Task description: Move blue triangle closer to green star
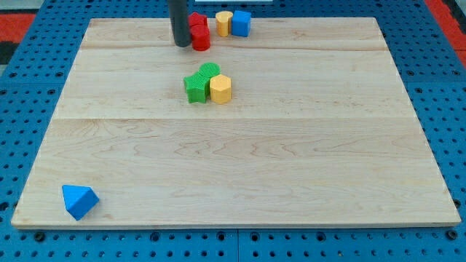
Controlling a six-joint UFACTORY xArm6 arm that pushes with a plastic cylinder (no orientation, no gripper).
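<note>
The blue triangle lies near the board's bottom left corner. The green star sits in the upper middle, touching a green round block behind it and a yellow hexagonal block on its right. My tip is near the view's top edge, just left of two red blocks, far from the blue triangle and a little above the green star.
A yellow block and a blue cube stand side by side at the top edge, right of the red blocks. The wooden board lies on a blue pegboard surface.
</note>
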